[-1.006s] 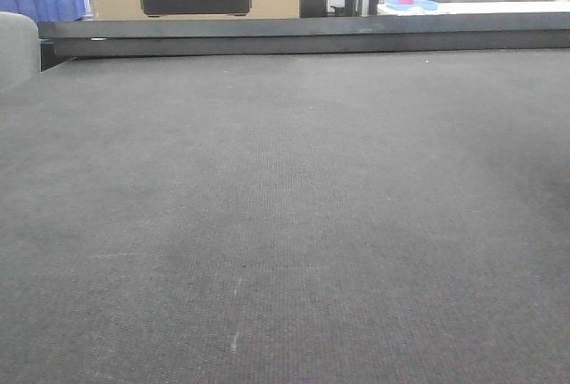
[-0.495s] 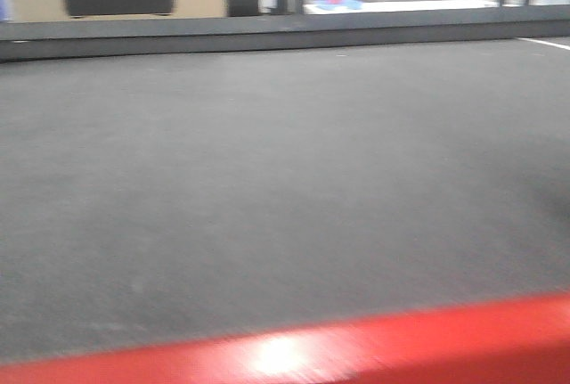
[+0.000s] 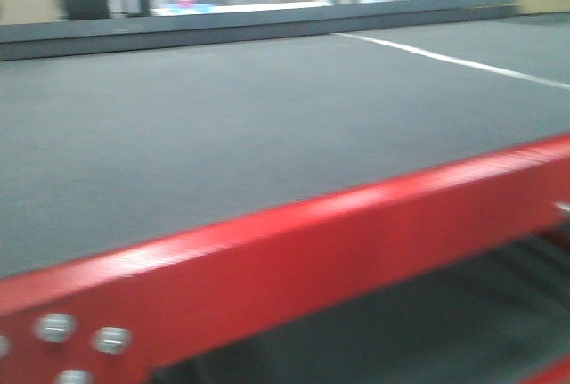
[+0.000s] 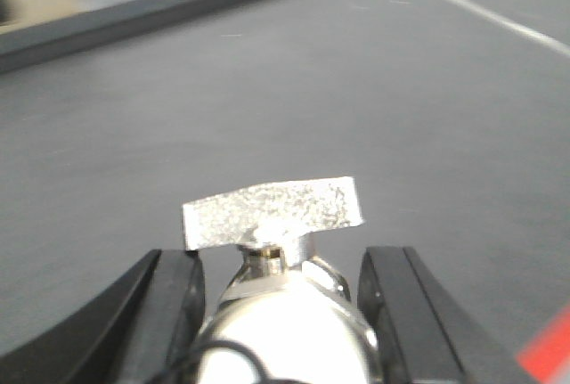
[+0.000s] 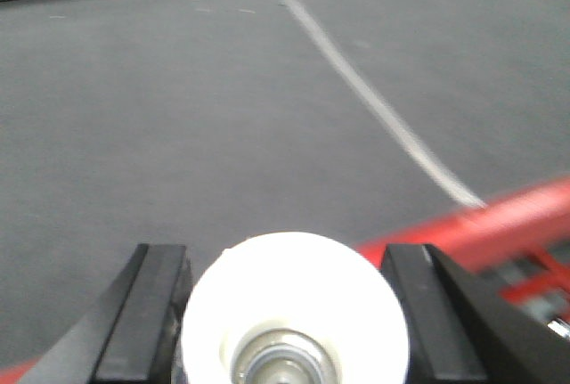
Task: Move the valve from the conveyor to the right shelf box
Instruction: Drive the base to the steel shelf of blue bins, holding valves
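**Valve clamped in your left end effector, with conveyor belt behind it**

In the left wrist view, your left end effector (image 4: 280, 264) is closed on the valve (image 4: 272, 213). Its two black fingers (image 4: 169, 313) press against the rounded silver body at the bottom centre of the frame. The valve's flat lever lies crosswise just above the fingertips, nearly level. Behind it the dark grey conveyor (image 4: 267, 90) fills almost the whole frame. A dark rail (image 4: 178, 14) runs across the upper left and a white line (image 4: 472, 10) cuts the upper right corner.

Your right end effector (image 5: 285, 264) is also closed around something. A white round part (image 5: 294, 286) with a metal ring at its centre sits between its black fingers at the bottom centre of the right wrist view. The belt lies beyond it, and the white line runs from the top centre down to the right. There it meets a red beam (image 5: 499, 219) at the right edge.

The front view is blurred. You see the red beam slanting across the lower half of the frame, with bolt heads (image 3: 111, 339) at its lower left. The grey belt spreads above the beam, and the dark rail crosses the top. Neither end effector shows in this view.
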